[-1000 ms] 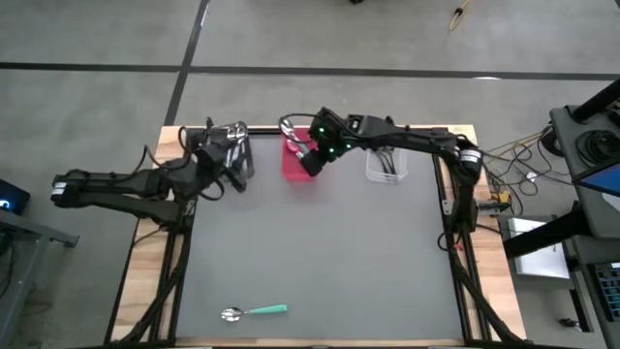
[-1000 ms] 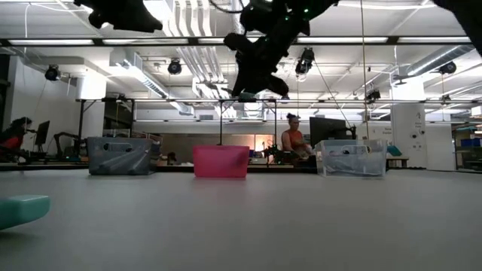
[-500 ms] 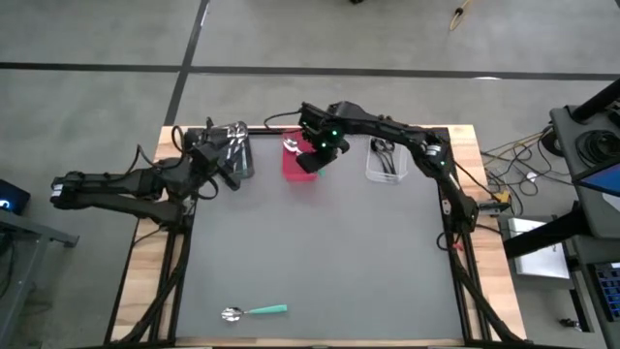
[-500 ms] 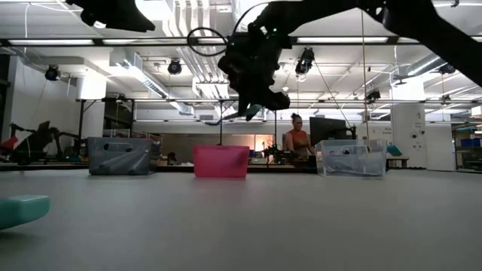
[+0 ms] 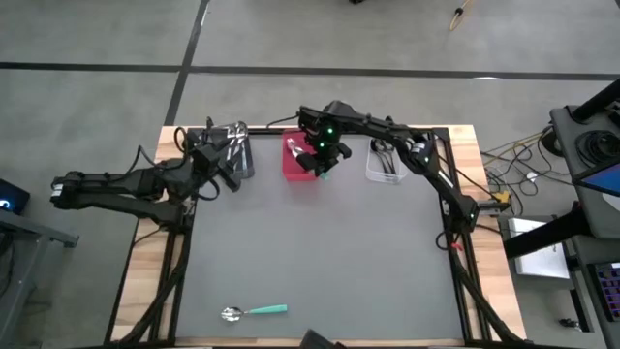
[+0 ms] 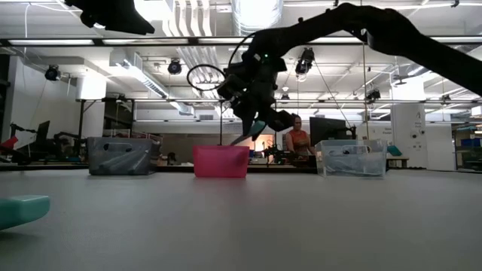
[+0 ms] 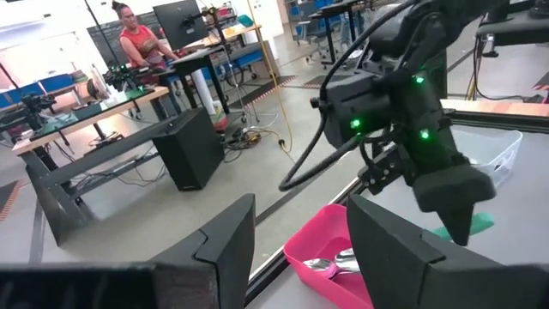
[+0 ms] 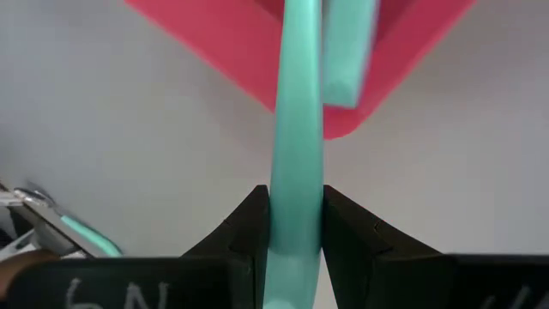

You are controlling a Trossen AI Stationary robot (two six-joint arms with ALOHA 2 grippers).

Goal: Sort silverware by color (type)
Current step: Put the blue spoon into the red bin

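A grey concrete floor (image 5: 387, 29) with dark seams surrounds the wood-edged grey worktop (image 5: 320, 252). Beyond it lies an open workshop: white ceiling ducts (image 6: 188, 53), strip lights (image 6: 60, 41), desks (image 7: 94, 112), monitors (image 6: 325, 128), and a seated person (image 6: 292, 141).

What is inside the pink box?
In the pink box lie silver spoon bowls, and the right wrist view shows a teal handle in it. The wall hides the rest.

The teal spoon (image 8: 297, 129) has its bowl hidden, probably below the tool (image 8: 296, 225).
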